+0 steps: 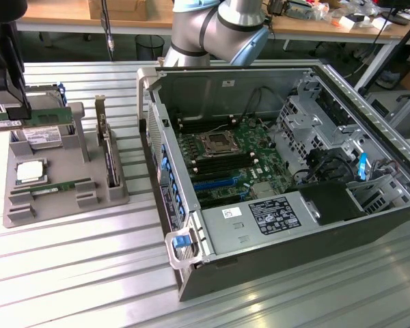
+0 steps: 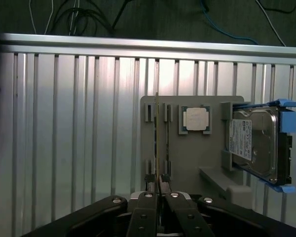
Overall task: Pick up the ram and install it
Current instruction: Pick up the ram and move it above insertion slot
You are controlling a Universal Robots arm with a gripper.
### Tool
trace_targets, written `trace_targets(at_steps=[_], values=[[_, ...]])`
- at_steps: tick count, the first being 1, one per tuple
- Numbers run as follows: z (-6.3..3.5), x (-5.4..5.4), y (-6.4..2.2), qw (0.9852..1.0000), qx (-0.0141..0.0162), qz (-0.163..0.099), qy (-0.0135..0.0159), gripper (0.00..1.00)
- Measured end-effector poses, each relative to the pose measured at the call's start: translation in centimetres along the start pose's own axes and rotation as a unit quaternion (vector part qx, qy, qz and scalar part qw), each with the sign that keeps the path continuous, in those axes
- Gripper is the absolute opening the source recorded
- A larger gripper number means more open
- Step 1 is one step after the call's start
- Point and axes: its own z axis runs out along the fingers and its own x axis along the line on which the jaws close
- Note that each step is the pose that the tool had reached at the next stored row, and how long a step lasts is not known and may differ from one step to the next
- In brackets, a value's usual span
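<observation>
Gripping the ram (image 1: 51,113), the pincer (image 1: 19,109) is closed on the green stick at the exterior view's far left, above the grey fixture tray (image 1: 68,205) on the desk (image 1: 89,273). Wrist view: ram (image 2: 158,143) seen edge-on, a thin line running out from between the pincer (image 2: 158,195) tips, over the tray's slotted holders, beside the processor chip (image 2: 196,119) and hard drive (image 2: 254,143). Second ram stick (image 1: 55,186) lies in the tray's front holder. Held stick is probably clear of the tray, but the gap is hard to judge. Open computer case (image 1: 314,256) with motherboard (image 1: 225,157) sits well apart, toward the exterior view's right. Step judged: pick and carry. To do it well:
- hold the stick level
- squeeze the board faces evenly
- rise straight so nothing snags the holders or the upright expansion card (image 1: 109,160)
- don't twist the thin board
</observation>
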Motion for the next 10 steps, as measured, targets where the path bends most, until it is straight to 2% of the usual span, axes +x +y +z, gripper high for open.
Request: trace_targets(at_steps=[10], values=[[-1.03,-0.02,0.05,1.0,0.0,0.0,0.0,0.12]])
